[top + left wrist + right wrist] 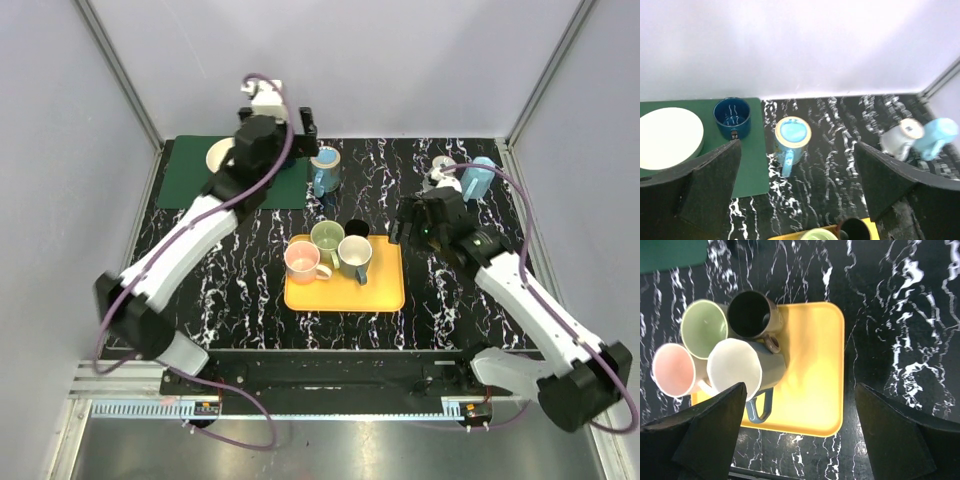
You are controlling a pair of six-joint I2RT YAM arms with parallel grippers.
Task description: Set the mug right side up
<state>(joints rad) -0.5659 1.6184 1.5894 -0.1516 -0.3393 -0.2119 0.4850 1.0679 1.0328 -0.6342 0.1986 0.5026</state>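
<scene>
Behind the yellow plastic tray (385,288), the light-blue ceramic mug (792,133) stands upside down, left gripper (797,150) and right gripper (801,390) open: seemingly not done yet.

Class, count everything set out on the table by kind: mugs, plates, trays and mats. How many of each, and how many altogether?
Mugs: 8
Plates: 1
Trays: 1
Mats: 1
Total: 11

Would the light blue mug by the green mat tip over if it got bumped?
Probably not: the light blue mug stands on a flat end, so it'd likely slide. It looks hard and glazed, maybe slippery to grip.
</scene>
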